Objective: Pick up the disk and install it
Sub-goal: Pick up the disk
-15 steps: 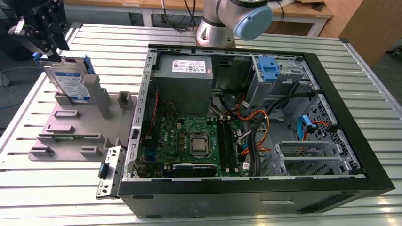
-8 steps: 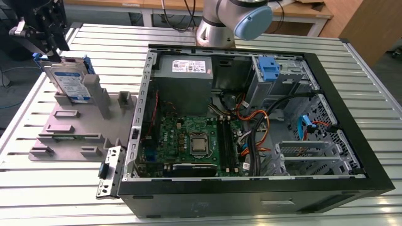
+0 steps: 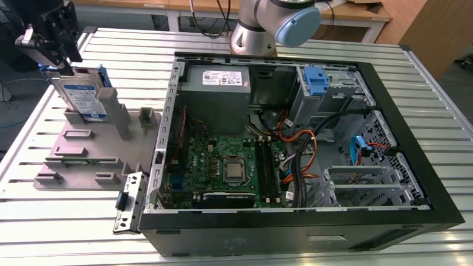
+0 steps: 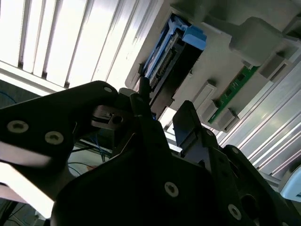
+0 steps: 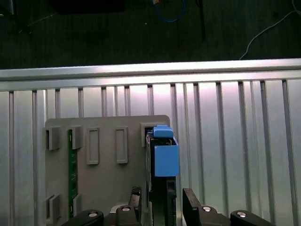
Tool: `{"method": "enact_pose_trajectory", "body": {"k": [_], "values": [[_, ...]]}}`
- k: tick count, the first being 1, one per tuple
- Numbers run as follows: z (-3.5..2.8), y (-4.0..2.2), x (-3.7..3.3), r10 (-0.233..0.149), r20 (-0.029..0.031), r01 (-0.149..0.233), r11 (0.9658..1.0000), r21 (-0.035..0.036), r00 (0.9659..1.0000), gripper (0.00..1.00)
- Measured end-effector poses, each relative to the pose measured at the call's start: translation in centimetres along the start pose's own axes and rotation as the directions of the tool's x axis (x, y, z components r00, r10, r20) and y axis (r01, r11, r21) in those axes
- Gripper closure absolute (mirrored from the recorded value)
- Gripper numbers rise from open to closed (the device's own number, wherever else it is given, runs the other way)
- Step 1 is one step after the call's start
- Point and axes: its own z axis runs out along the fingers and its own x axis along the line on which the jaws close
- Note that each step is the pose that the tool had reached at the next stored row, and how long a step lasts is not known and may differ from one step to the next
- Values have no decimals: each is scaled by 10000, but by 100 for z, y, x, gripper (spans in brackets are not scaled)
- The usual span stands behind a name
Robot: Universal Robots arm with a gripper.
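The disk (image 3: 83, 95) stands on edge in the grey moulded holder (image 3: 88, 149) at the exterior view's left, its white-and-blue label facing out and its blue rail frame (image 5: 165, 157) along its edges. My gripper (image 3: 63, 55) hangs just above its top edge. In the first wrist view the gripper (image 5: 162, 207) is open, with one black finger on each side of the disk and a small gap to each. The second wrist view shows the same fingers (image 4: 141, 101) apart, with the disk (image 4: 174, 52) in the holder (image 4: 221, 61) beyond them.
An open computer case (image 3: 399, 138) fills the middle and right of the slatted metal table (image 3: 44, 221). Inside it are a grey power supply (image 3: 218, 88), a motherboard, cables and a drive bay with a blue latch (image 3: 316, 83). A green memory stick (image 5: 72, 174) sits in the holder. The arm's base (image 3: 266, 22) stands behind the case.
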Motion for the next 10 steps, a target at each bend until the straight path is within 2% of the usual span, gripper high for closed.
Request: {"method": "enact_pose_trajectory", "body": {"k": [10], "values": [[66,8,2,-643,-21,643,9979,-17,9979,53]]}}
